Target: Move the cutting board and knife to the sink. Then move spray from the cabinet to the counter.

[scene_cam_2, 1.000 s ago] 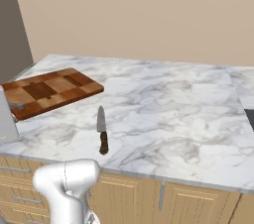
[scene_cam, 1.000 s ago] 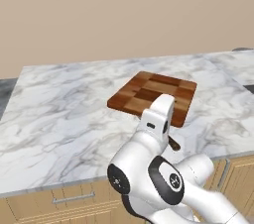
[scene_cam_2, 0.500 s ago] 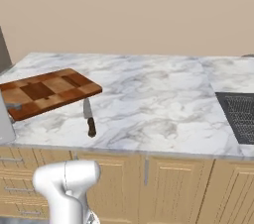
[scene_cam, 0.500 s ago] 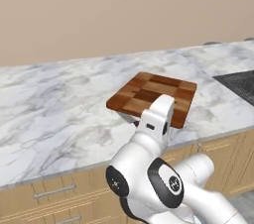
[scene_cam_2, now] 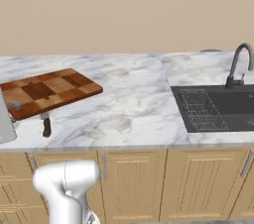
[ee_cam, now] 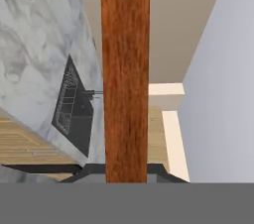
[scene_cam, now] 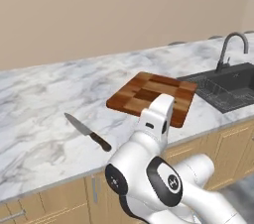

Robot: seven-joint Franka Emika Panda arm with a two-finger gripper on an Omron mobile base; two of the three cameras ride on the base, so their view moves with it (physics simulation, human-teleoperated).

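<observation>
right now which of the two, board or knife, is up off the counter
The cutting board: the gripper is shut on its edge, holding it above the marble counter. The knife lies flat on it.

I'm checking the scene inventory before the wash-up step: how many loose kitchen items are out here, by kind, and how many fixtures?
Checkered brown wooden cutting board: 1, lifted in the shut claw
Silver-bladed knife with dark brown wooden handle: 1, lying on the white marble counter
Dark grey rectangular sink: 1
Dark arched faucet: 1
Total: 2 loose items, 2 fixtures, 4 in all
</observation>
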